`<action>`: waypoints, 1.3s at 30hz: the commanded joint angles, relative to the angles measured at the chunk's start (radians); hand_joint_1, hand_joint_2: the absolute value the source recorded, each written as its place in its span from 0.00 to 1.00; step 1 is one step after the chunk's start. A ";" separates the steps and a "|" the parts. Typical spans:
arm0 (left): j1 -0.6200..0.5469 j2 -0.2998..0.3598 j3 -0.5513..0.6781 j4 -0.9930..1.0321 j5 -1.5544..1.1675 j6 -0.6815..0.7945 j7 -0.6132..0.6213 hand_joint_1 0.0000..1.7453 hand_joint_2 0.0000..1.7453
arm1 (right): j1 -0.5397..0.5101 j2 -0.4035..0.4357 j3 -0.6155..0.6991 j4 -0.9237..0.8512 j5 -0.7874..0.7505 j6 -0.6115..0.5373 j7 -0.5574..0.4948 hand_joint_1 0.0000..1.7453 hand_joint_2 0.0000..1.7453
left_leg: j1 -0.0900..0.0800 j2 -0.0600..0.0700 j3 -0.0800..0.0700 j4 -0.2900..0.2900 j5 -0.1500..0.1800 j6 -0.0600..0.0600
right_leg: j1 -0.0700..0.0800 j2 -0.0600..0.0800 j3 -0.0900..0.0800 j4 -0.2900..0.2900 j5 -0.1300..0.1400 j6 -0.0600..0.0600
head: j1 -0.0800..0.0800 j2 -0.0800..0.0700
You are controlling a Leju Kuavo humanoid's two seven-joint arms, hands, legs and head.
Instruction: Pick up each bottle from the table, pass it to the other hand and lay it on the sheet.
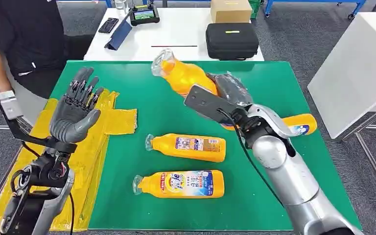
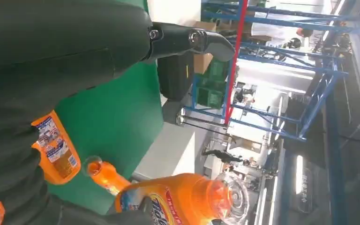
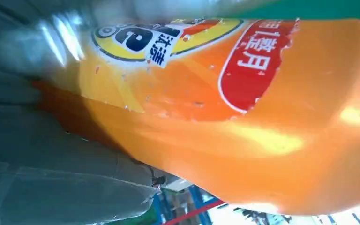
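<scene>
Two orange bottles lie on their sides on the green table nearest the robot, one at the front and another just behind it. To their left, the left hand is raised with fingers spread and nothing in it, above the yellow sheet. Farther back, the right hand grips a third bottle lifted off the table, cap end toward the left. A fourth bottle lies beside the right arm. Beyond stands a white table with a black case.
</scene>
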 commanded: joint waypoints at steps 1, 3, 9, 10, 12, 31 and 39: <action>0.011 0.002 -0.049 -0.033 0.018 0.031 0.007 0.00 1.00 | -0.121 0.067 0.107 0.128 0.096 -0.112 -0.015 1.00 1.00 | 0.000 0.004 0.002 0.000 -0.001 -0.002 | 0.000 0.003 0.001 0.000 0.000 0.000 | 0.000 0.000; 0.011 -0.007 -0.061 -0.044 0.017 0.040 0.011 0.00 1.00 | -0.128 0.074 0.124 0.125 0.128 -0.154 -0.016 1.00 1.00 | 0.000 0.004 0.001 0.000 -0.001 -0.002 | 0.000 0.002 0.000 0.000 0.000 0.000 | 0.000 0.000; -0.016 -0.061 -0.087 -0.051 0.038 0.069 0.031 0.00 1.00 | -0.156 0.082 0.149 0.126 0.185 -0.228 -0.008 1.00 1.00 | 0.001 0.002 0.003 0.001 -0.002 -0.004 | 0.001 0.000 0.003 0.000 -0.001 0.001 | 0.000 0.000; -0.019 -0.067 -0.090 -0.055 0.045 0.072 0.033 0.00 1.00 | -0.159 0.090 0.150 0.131 0.190 -0.232 -0.006 1.00 1.00 | 0.003 0.003 0.006 0.002 -0.004 -0.006 | 0.003 -0.001 0.006 0.000 -0.002 0.001 | 0.000 0.000; -0.021 -0.068 -0.096 -0.061 0.045 0.072 0.034 0.00 1.00 | -0.164 0.104 0.151 0.142 0.194 -0.235 -0.004 1.00 1.00 | 0.002 0.002 0.004 0.002 -0.003 -0.005 | 0.002 -0.001 0.005 0.000 -0.002 0.001 | 0.000 0.000; -0.053 -0.089 -0.152 -0.066 0.050 0.078 0.035 0.00 1.00 | -0.174 0.170 0.207 0.180 0.243 -0.223 0.013 1.00 1.00 | 0.001 0.001 0.002 0.001 -0.001 -0.003 | 0.001 -0.001 0.002 0.000 -0.001 0.000 | 0.000 0.000; -0.070 -0.092 -0.166 -0.059 0.044 0.088 0.037 0.00 1.00 | -0.183 0.201 0.264 0.180 0.320 -0.190 0.035 1.00 1.00 | 0.001 0.001 0.001 0.001 -0.001 -0.003 | 0.001 -0.001 0.001 0.000 -0.001 0.000 | -0.001 0.000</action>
